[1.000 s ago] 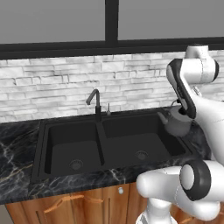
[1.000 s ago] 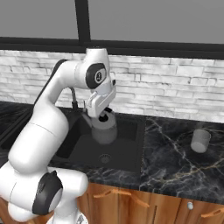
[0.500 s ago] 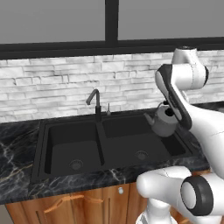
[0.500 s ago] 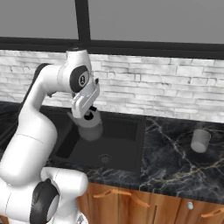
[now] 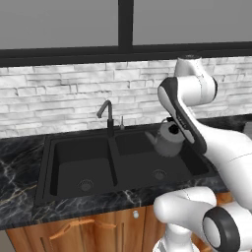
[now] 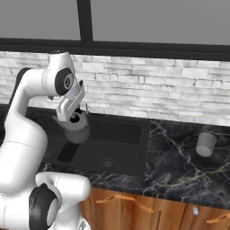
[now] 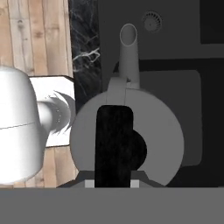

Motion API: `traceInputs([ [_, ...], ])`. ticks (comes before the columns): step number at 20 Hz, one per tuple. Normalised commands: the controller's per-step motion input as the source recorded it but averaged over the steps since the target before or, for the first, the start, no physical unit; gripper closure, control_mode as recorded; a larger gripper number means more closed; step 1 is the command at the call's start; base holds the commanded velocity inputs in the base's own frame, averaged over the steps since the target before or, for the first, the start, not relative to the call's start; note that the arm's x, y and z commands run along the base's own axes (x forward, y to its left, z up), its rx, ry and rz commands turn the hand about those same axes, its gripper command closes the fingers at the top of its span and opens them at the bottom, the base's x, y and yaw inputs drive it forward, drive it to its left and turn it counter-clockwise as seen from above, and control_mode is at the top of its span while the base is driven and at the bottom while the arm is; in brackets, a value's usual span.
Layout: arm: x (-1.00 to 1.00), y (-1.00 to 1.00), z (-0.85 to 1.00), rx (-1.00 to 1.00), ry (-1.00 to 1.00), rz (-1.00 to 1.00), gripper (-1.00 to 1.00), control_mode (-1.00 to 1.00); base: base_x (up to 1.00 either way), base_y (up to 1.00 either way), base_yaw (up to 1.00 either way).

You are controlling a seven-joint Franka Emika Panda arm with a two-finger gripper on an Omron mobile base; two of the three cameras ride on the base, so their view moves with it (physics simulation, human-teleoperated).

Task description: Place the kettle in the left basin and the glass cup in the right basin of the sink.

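End effector (image 6: pixel 75 117) clenched on kettle (image 5: pixel 169 142) handle, kettle hanging above right basin (image 5: pixel 147 165)

kettle (image 7: pixel 131 135) seen from above, directly ahead of the fingertips, black handle running into the closed grip, spout pointing away, round drain (image 7: pixel 151 20) of a black basin (image 7: pixel 183 35) beyond the spout

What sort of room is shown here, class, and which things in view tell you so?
A kitchen, rendered rather than real: a matte black double sink with a curved faucet, a marble-look counter over wooden cabinets, and a metal kettle.
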Motion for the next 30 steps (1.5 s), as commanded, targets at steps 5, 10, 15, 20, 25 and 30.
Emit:
traceInputs([
  [5,0.00,0.61,0.00,0.00,0.00,0.05,1.00,-1.00,0.00,0.00,0.00],
  [10,0.00,0.60,0.00,0.00,0.00,0.04,1.00,-1.00,0.00,0.00,0.00],
  [15,0.00,0.62,-0.01,0.00,0.00,0.01,1.00,-1.00,0.00,0.00,0.00],
  [20,0.00,0.59,-0.03,0.00,0.00,0.00,1.00,-1.00,0.00,0.00,0.00],
  [25,0.00,0.57,-0.04,0.00,0.01,0.00,1.00,-1.00,0.00,0.00,0.00],
  [30,0.03,0.59,-0.06,0.00,0.01,-0.01,1.00,-1.00,0.00,0.00,0.00],
])
